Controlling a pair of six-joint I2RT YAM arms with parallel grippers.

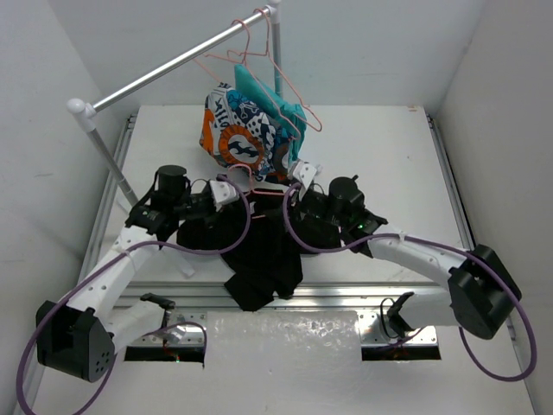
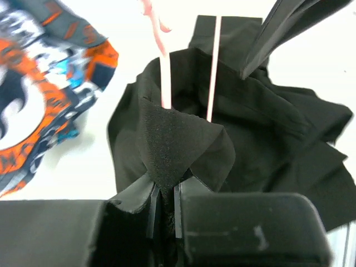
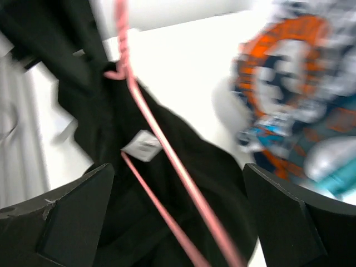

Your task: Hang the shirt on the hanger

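Matt black cloth shirt [image 2: 183, 144], smooth pink coated-wire hanger [image 2: 165, 83] beyond the left claw [image 2: 166, 192], matt black plastic fingers [image 2: 133, 197], printed cloth garment [image 2: 44, 94] to its left.

Bright, even overhead light washes the white desk [image 1: 380, 156]; shadows are faint. Right wrist view smeared by blur, the patterned garment [image 3: 289, 94] worst; left wrist view shows the shirt [image 2: 183, 144] crisp.

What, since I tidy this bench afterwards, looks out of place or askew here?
The black shirt lies crumpled, not flat, with the pink hanger only partly inside it. Behind it, a patterned garment and a teal garment seem heaped on the table under the rail, not hung.
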